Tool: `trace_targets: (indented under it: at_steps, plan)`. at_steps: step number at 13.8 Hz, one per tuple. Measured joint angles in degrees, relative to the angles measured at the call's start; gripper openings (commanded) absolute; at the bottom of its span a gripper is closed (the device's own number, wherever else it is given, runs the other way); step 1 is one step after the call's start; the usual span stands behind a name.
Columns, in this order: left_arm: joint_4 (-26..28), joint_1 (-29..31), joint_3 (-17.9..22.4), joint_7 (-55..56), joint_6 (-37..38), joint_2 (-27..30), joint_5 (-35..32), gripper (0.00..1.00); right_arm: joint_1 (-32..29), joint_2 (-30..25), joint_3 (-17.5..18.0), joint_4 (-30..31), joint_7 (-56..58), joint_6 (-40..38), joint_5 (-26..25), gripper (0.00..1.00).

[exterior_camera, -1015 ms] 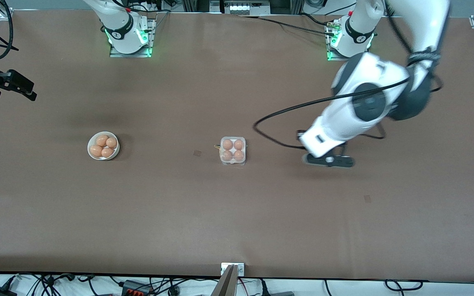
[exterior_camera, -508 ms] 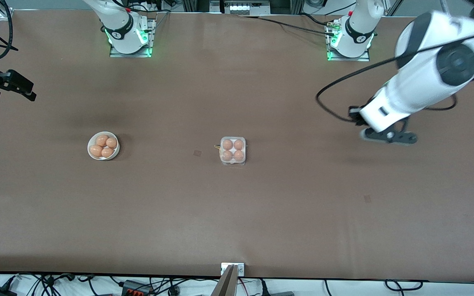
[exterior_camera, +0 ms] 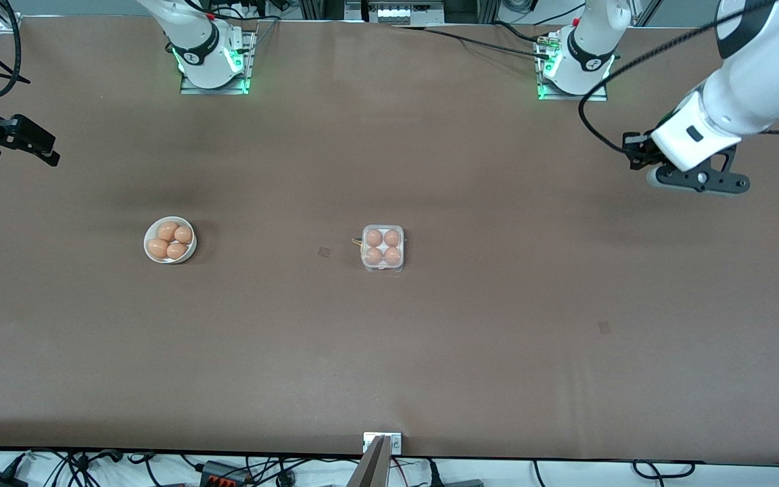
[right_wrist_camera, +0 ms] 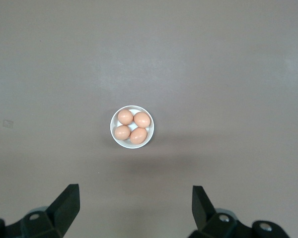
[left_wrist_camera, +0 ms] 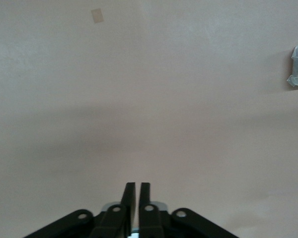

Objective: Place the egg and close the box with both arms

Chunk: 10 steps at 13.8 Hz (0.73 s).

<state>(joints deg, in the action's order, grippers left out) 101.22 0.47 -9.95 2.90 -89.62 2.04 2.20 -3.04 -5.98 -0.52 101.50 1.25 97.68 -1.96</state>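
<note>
The box (exterior_camera: 383, 267) stands mid-table with its clear lid down over several tan eggs (exterior_camera: 374, 238); no single egg stands apart from the others. One corner of the box (left_wrist_camera: 294, 79) shows in the left wrist view. My left gripper (exterior_camera: 699, 180) hangs over bare table toward the left arm's end, well away from the box. Its fingers (left_wrist_camera: 130, 198) hold nothing, with only a thin slit between them. My right gripper (exterior_camera: 38, 145) waits open and empty (right_wrist_camera: 135, 193) high over the right arm's end.
A round white bowl (exterior_camera: 147, 242) with several more eggs (exterior_camera: 168, 231) sits toward the right arm's end, and the right wrist view shows that bowl (right_wrist_camera: 112, 128) below. Small tape patches (exterior_camera: 324, 252) (exterior_camera: 604, 327) lie flat on the brown table.
My left arm has swung up and away from beside the box toward its own end of the table. Its fingers have parted by a hair. The right arm has not moved.
</note>
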Motion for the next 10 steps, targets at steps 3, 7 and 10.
trace_targets:
  at_steps: [3,7,10]
  plan:
    - [0.1,0.5,0.1,0.0,-0.1,0.3,0.0,1.00,0.0,0.0,0.0,0.0,0.1,0.0,0.0,1.00]
    - [-2.2,3.7,0.3,-5.6,1.0,-0.3,0.0,1.00,0.0,0.0,0.0,0.0,0.1,0.0,0.0,1.00]
    - [-7.7,5.7,0.4,-8.1,5.2,-3.3,0.0,1.00,0.0,0.0,0.0,0.0,0.1,-0.1,0.0,1.00]
